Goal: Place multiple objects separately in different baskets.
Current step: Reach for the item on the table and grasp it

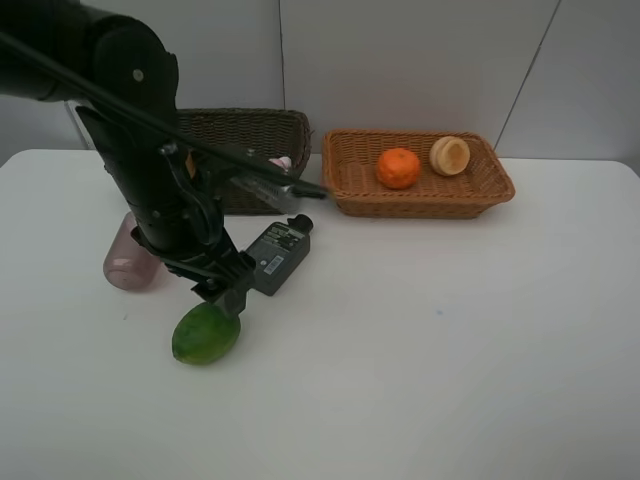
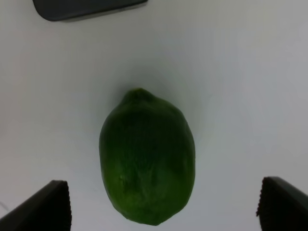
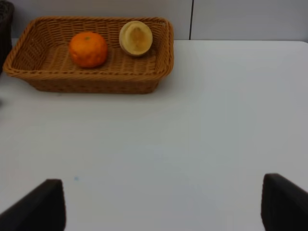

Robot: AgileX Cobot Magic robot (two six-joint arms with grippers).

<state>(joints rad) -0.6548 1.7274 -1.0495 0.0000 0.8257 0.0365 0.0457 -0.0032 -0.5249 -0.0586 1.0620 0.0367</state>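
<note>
The green oval fruit (image 1: 206,334) lies on the white table (image 1: 450,350) in the lower left of the high view, nearest to the camera. The left gripper (image 1: 230,297) hangs just above its upper right end. In the left wrist view its fingers (image 2: 50,207) are spread wide on both sides of the fruit and do not touch it, so nothing is grasped. Just beside the gripper, toward the centre, lies the flat dark-green bottle (image 1: 278,256) with its black cap pointing to the upper right. The translucent purple cup (image 1: 130,258) is at the left, partly hidden behind the arm. In the upper left stands the dark brown basket (image 1: 250,128), and a pink bottle (image 1: 281,162) shows at its right end. The orange-tan basket (image 1: 420,200) at upper centre-right holds the orange (image 1: 398,168) and a pale round fruit (image 1: 449,155), close together. The right gripper (image 3: 162,204) appears only in its own wrist view, released and holding nothing, over bare table.
</note>
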